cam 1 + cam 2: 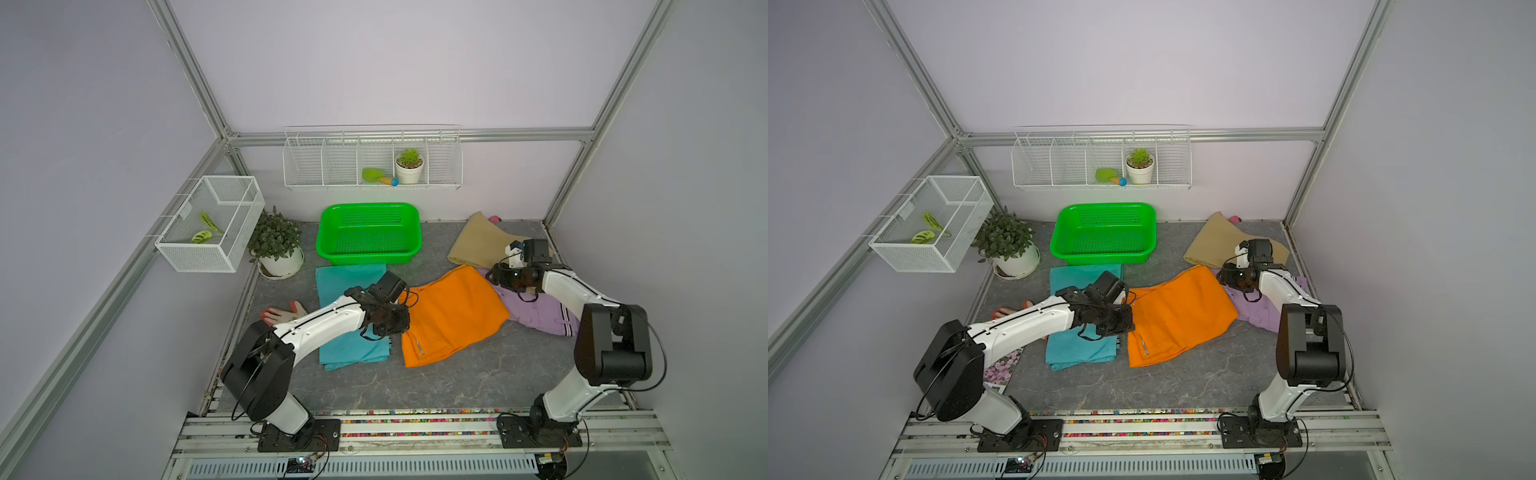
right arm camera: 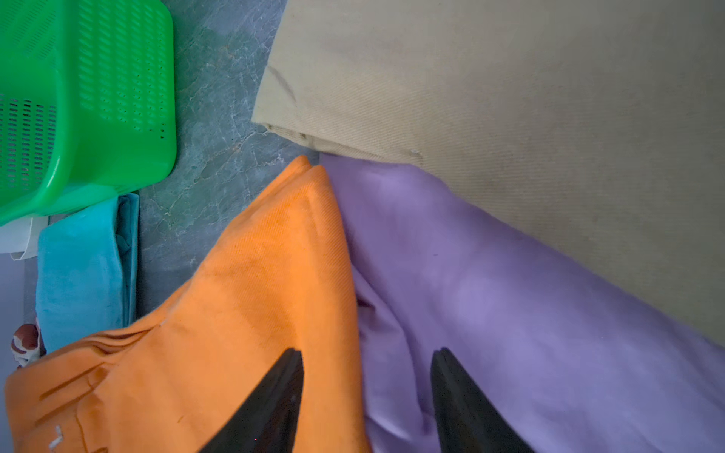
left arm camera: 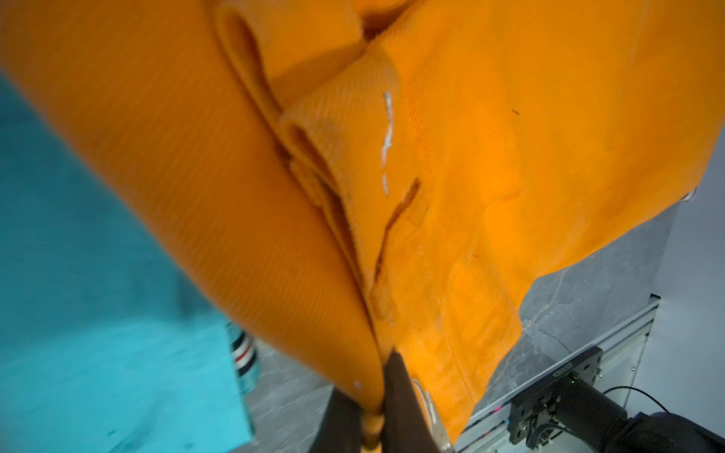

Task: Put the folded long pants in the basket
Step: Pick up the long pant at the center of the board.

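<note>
Grey, marble-veined stone makes up the surface [image 1: 457, 382], boxed in by pale lilac walls [image 1: 374, 62] and a bare aluminium frame [image 1: 195, 75]. A white wire rack [image 1: 324, 166] hangs on the back wall. One of its compartments holds a small potted succulent [image 1: 409, 166], and a green toy [image 1: 372, 175] lies in the next. A white mesh box [image 1: 212, 249] is fixed to the left wall, with a leafy potted plant [image 1: 276, 241] standing just beside it on the surface. Both arms are bolted to a metal rail [image 1: 415, 428] along the near edge.

The green basket [image 1: 370, 205] sits at the back of the surface, in the middle. All four pants lie outside it. The teal pants [image 1: 353, 353] stretch from the basket's front wall toward the rail, with an orange-fingered glove [image 1: 280, 313] to their left. The orange pants [image 1: 453, 316] lie slantwise in the centre, their right edge over the lilac pants [image 1: 536, 311]. The tan pants [image 1: 478, 241] fill the far right corner and touch the lilac pair.

The left hand [image 3: 378, 392] is clamped tight on a fold at the left edge of the orange pants, and cloth bunches between its dark fingers [image 3: 404, 400] in the left wrist view. The right hand [image 2: 367, 353] holds nothing. Its jaws stand apart, one fingertip over the orange cloth and one over the lilac. Whether they touch the fabric, I cannot tell.
</note>
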